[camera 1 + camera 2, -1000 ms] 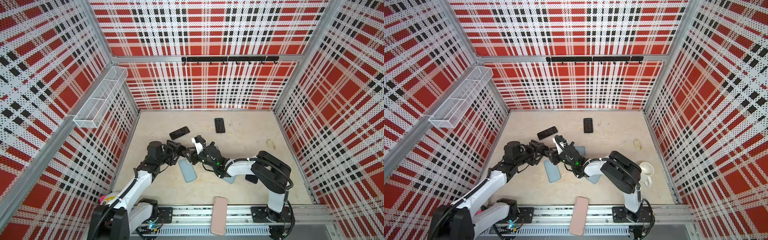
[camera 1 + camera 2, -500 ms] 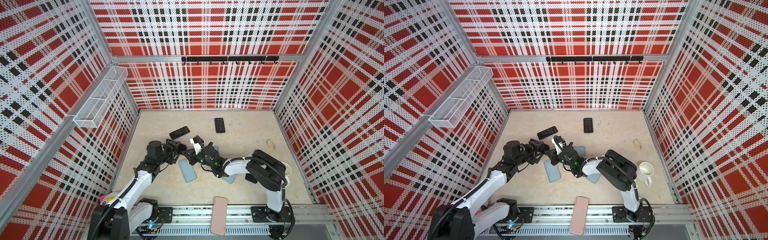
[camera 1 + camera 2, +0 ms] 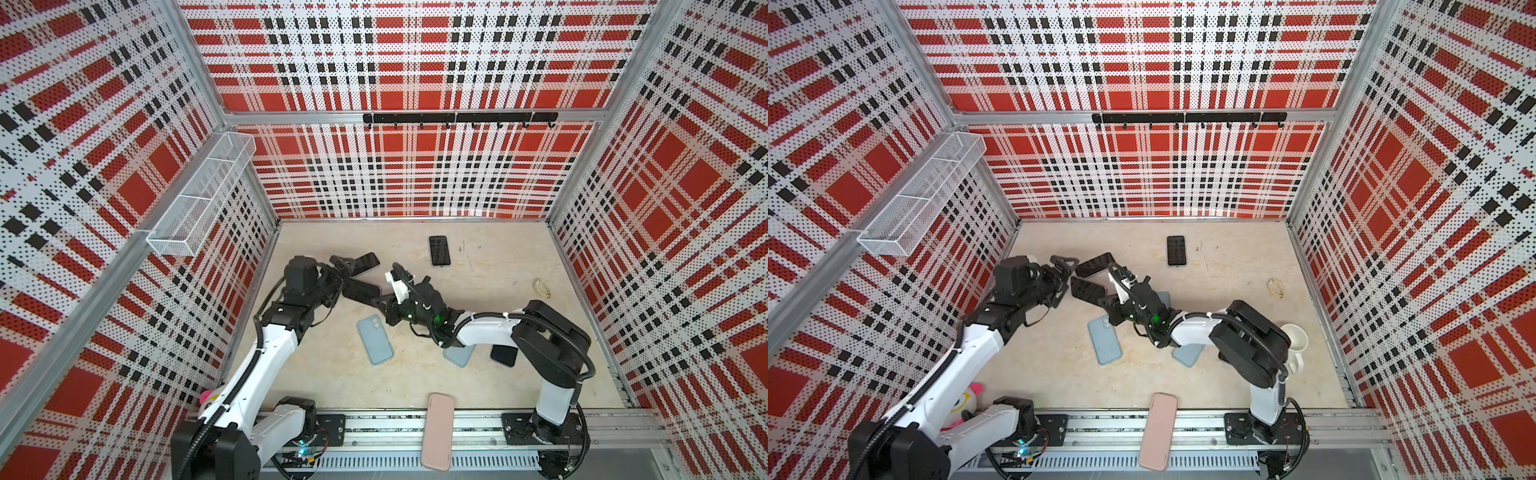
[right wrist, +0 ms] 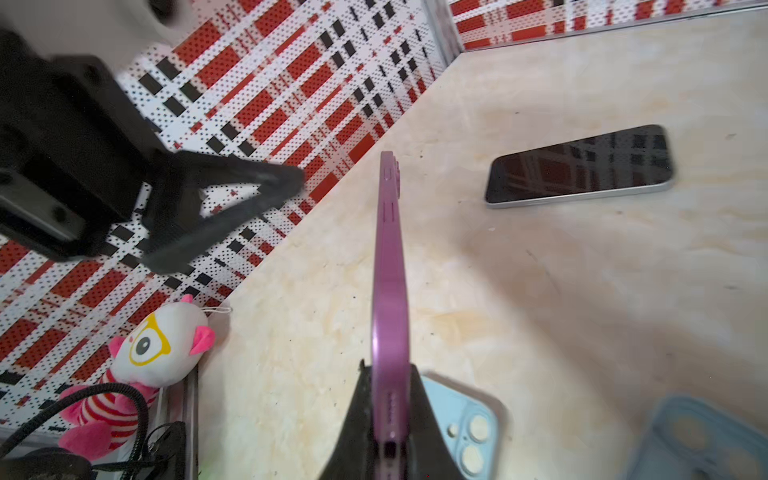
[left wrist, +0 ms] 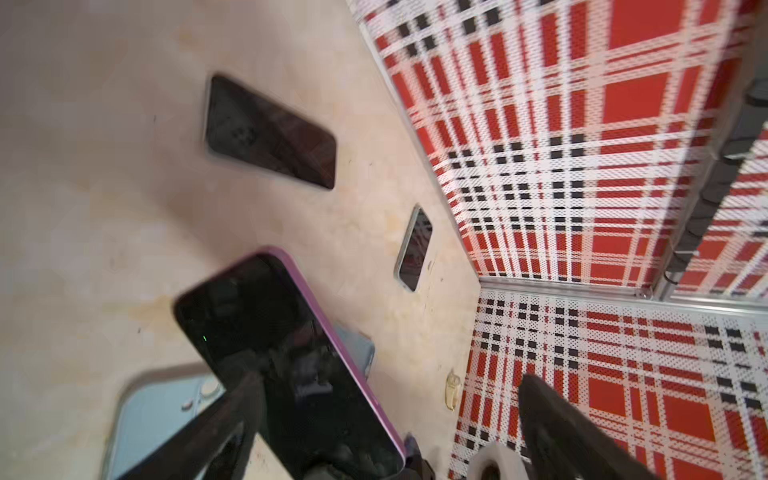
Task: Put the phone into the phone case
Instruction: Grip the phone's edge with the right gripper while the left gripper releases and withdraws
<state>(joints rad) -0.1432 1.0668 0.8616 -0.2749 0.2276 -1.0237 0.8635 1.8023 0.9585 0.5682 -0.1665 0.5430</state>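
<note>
My right gripper (image 4: 390,376) pinches the purple phone (image 4: 388,266) edge-on; left gripper (image 3: 1065,276) spread beside it, light-blue phone case (image 3: 375,338) on the worktop (image 3: 498,266), black phone (image 3: 365,262) crowding close.

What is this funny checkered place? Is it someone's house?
Probably not a house: it looks like a robot practice booth. Plaid walls box in a table, two robot arms stand on a metal rail, and phones lie about.

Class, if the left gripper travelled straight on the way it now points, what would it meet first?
The left gripper would probably meet the purple phone held by the right gripper; depth is unclear.
</note>
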